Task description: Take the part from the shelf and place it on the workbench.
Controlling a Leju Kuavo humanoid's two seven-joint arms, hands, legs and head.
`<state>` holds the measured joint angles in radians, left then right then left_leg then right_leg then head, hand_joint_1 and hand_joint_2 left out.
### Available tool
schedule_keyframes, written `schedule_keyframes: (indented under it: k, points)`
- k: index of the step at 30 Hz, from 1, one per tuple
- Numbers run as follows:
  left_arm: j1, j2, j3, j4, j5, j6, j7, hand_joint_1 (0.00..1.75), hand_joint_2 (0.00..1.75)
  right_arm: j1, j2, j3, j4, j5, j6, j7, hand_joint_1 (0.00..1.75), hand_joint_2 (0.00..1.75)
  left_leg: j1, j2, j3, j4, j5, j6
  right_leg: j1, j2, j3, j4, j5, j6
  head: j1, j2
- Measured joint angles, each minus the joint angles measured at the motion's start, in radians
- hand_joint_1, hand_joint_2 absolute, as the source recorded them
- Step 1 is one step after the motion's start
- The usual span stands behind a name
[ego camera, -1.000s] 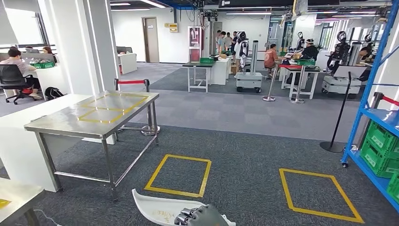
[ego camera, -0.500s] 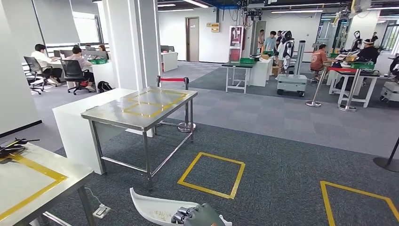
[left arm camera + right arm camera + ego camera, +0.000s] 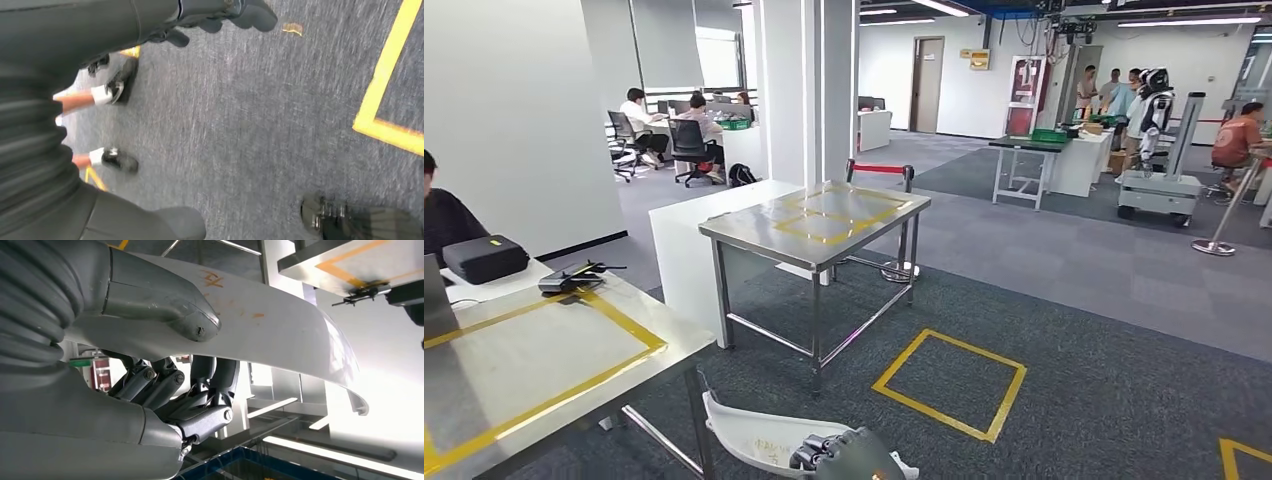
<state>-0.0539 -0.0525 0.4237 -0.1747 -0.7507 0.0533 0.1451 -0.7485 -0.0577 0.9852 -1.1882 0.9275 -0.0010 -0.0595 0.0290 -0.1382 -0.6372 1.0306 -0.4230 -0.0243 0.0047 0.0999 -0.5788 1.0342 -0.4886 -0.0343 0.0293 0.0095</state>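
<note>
Your right hand (image 3: 849,458) is cut off by the frame's lower edge, thumb above and fingers (image 3: 200,400) curled beneath one curved white part (image 3: 764,440), carried over the carpet | left hand (image 3: 215,12): fingers blurred, grip unreadable | two steel desks: near (image 3: 534,350), cropped; far (image 3: 819,220), whole | two taped floor squares (image 3: 949,385), one cropped.

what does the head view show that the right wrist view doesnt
Head view alone: a yellow floor square and people seated at desks. Right wrist view alone: the right robot hand's thumb pressed on the part's upper face, with darker fingers curled beneath. Both share the white curved part held by the right robot hand.
</note>
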Motion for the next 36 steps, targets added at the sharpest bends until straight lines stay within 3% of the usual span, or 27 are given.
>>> schedule_keyframes:
  k: [1, 2, 4, 6, 8, 9, 11, 13, 15, 17, 19, 21, 23, 24, 25, 26, 28, 30, 32, 33, 34, 36]
  points:
    - [0.002, 0.001, 0.0, 0.0, 0.0, 0.0, 0.0, 0.0, 1.75, -0.001, 0.0, -0.001, -0.003, 0.001, 0.001, 0.004, 1.75, 1.75, 0.002, -0.014, -0.004, -0.005, 0.004, -0.009, 0.001, -0.014, 0.003, -0.006, 0.003, -0.001, 0.001, 0.0]
    - [0.004, 0.001, 0.0, 0.001, 0.0, 0.0, 0.0, 0.0, 1.75, -0.001, 0.001, -0.001, -0.006, 0.002, 0.002, 0.007, 1.75, 1.75, 0.003, -0.011, -0.006, -0.006, 0.006, -0.015, 0.0, -0.028, 0.008, -0.013, 0.007, -0.002, 0.001, 0.0]
    - [0.006, 0.001, 0.0, 0.002, -0.001, -0.001, -0.001, 0.0, 1.75, -0.002, 0.003, -0.003, -0.012, 0.004, 0.003, 0.01, 1.75, 1.75, -0.004, 0.044, -0.025, 0.025, -0.017, -0.025, -0.006, -0.061, 0.019, -0.032, 0.018, -0.007, -0.003, 0.0]
    - [0.002, 0.001, 0.0, 0.002, -0.002, -0.002, -0.003, 0.0, 1.75, 0.0, 0.002, -0.005, -0.017, 0.006, 0.004, 0.013, 1.75, 1.75, -0.006, 0.113, -0.071, 0.13, -0.08, -0.033, -0.005, -0.093, 0.022, -0.038, 0.022, -0.012, -0.006, 0.0]
    - [0.001, 0.002, 0.0, 0.002, -0.003, -0.003, -0.008, 0.0, 1.75, 0.007, -0.001, -0.005, -0.024, 0.008, 0.007, 0.016, 1.75, 1.75, -0.005, 0.13, -0.113, 0.232, -0.122, -0.042, -0.004, -0.127, 0.019, -0.033, 0.019, -0.013, -0.006, 0.0]
    - [0.002, 0.003, 0.0, 0.002, -0.003, -0.004, -0.011, 0.0, 1.75, 0.011, -0.003, -0.006, -0.028, 0.009, 0.008, 0.018, 1.75, 1.75, -0.004, 0.133, -0.11, 0.24, -0.118, -0.045, -0.004, -0.144, 0.017, -0.03, 0.017, -0.012, -0.006, 0.0]
    - [0.005, 0.006, 0.0, 0.001, -0.004, -0.006, -0.016, 0.0, 1.75, 0.015, -0.005, -0.008, -0.034, 0.011, 0.008, 0.021, 1.75, 1.75, -0.004, 0.152, -0.05, 0.147, -0.069, -0.048, -0.005, -0.172, 0.014, -0.02, 0.01, -0.007, -0.007, 0.0]
    - [0.002, 0.008, 0.0, 0.0, -0.006, -0.01, -0.022, 0.0, 1.75, 0.015, -0.006, -0.015, -0.039, 0.014, 0.007, 0.024, 1.75, 1.75, -0.008, 0.192, 0.015, 0.039, -0.036, -0.036, -0.001, -0.196, 0.013, -0.008, 0.001, 0.002, -0.007, 0.0]
    - [0.0, 0.009, 0.0, 0.0, -0.011, -0.014, -0.024, 0.0, 1.75, 0.013, -0.008, -0.024, -0.047, 0.017, 0.004, 0.024, 1.75, 1.75, -0.013, 0.202, 0.029, 0.009, -0.033, -0.015, 0.005, -0.215, 0.013, -0.002, -0.004, 0.012, -0.007, 0.0]
    - [0.002, 0.01, 0.0, 0.0, -0.015, -0.015, -0.023, 0.0, 1.75, 0.009, -0.009, -0.031, -0.057, 0.018, 0.003, 0.024, 1.75, 1.75, -0.011, 0.18, 0.025, 0.008, -0.026, 0.001, 0.004, -0.227, 0.016, 0.0, -0.007, 0.022, -0.006, 0.0]
    - [0.003, 0.012, 0.0, 0.0, -0.017, -0.015, -0.025, 0.0, 1.75, 0.004, -0.01, -0.039, -0.067, 0.018, 0.003, 0.024, 1.75, 1.75, -0.005, 0.161, 0.021, 0.004, -0.02, 0.013, -0.001, -0.187, 0.003, 0.033, -0.033, 0.035, -0.006, 0.0]
    - [0.0, 0.014, 0.0, 0.0, -0.018, -0.016, -0.031, 0.0, 1.75, 0.002, -0.013, -0.049, -0.073, 0.018, 0.003, 0.024, 1.75, 1.75, -0.003, 0.138, 0.016, 0.003, -0.014, 0.022, -0.007, -0.126, -0.045, 0.143, -0.097, 0.044, -0.005, 0.0]
    - [-0.002, 0.017, 0.0, 0.0, -0.018, -0.018, -0.037, 0.0, 1.75, 0.004, -0.019, -0.054, -0.075, 0.021, 0.002, 0.026, 1.75, 1.75, -0.003, 0.111, 0.009, 0.003, -0.01, 0.024, -0.009, -0.106, -0.102, 0.263, -0.144, 0.046, -0.004, 0.0]
    - [0.0, 0.019, 0.0, 0.0, -0.018, -0.018, -0.037, 0.0, 1.75, 0.006, -0.021, -0.055, -0.076, 0.023, 0.0, 0.027, 1.75, 1.75, -0.003, 0.097, 0.007, 0.004, -0.008, 0.023, -0.009, -0.105, -0.112, 0.282, -0.142, 0.045, -0.004, 0.0]
    - [0.001, 0.02, 0.0, 0.0, -0.017, -0.018, -0.036, 0.0, 1.75, 0.006, -0.022, -0.056, -0.078, 0.026, -0.002, 0.029, 1.75, 1.75, -0.003, 0.083, 0.005, 0.004, -0.005, 0.021, -0.01, -0.102, -0.103, 0.261, -0.12, 0.043, -0.004, 0.0]
    - [0.002, 0.021, 0.0, 0.001, -0.016, -0.018, -0.035, 0.0, 1.75, 0.004, -0.023, -0.058, -0.082, 0.028, -0.006, 0.03, 1.75, 1.75, -0.003, 0.068, 0.004, 0.004, -0.003, 0.017, -0.011, -0.093, -0.075, 0.203, -0.085, 0.04, -0.004, 0.0]
    - [0.003, 0.022, 0.0, 0.001, -0.014, -0.018, -0.031, 0.0, 1.75, -0.003, -0.025, -0.068, -0.091, 0.03, -0.011, 0.031, 1.75, 1.75, -0.002, 0.041, -0.001, 0.004, 0.004, 0.008, -0.014, -0.039, -0.009, 0.065, -0.029, 0.034, -0.004, 0.0]
    - [0.002, 0.023, 0.001, 0.0, -0.013, -0.018, -0.03, 0.0, 1.75, -0.01, -0.029, -0.077, -0.097, 0.031, -0.014, 0.032, 1.75, 1.75, 0.0, 0.018, -0.009, 0.002, 0.013, -0.006, -0.013, -0.004, 0.016, 0.005, -0.014, 0.032, -0.004, 0.0]
    - [0.003, 0.026, 0.001, 0.001, -0.013, -0.018, -0.029, 0.0, 1.75, -0.011, -0.032, -0.079, -0.101, 0.032, -0.015, 0.034, 1.75, 1.75, 0.003, -0.004, -0.017, -0.006, 0.023, -0.021, -0.01, -0.027, 0.015, 0.001, -0.008, 0.025, -0.004, 0.0]
    - [0.005, 0.025, 0.001, 0.001, -0.012, -0.018, -0.029, 0.0, 1.75, -0.012, -0.033, -0.08, -0.102, 0.032, -0.015, 0.034, 1.75, 1.75, 0.003, 0.004, -0.022, -0.006, 0.023, -0.027, -0.01, -0.04, 0.016, -0.003, -0.003, 0.019, -0.005, 0.0]
    - [0.006, 0.025, 0.002, 0.002, -0.012, -0.018, -0.028, 0.0, 1.75, -0.013, -0.033, -0.08, -0.104, 0.033, -0.016, 0.034, 1.75, 1.75, 0.0, 0.027, -0.031, 0.008, 0.013, -0.03, -0.012, -0.055, 0.017, -0.006, 0.001, 0.011, -0.006, 0.0]
    - [0.005, 0.025, 0.002, 0.002, -0.012, -0.018, -0.028, 0.0, 1.75, -0.016, -0.033, -0.082, -0.11, 0.033, -0.02, 0.036, 1.75, 1.75, -0.005, 0.095, -0.069, 0.098, -0.042, -0.033, -0.011, -0.085, 0.016, -0.011, 0.005, 0.001, -0.009, 0.0]
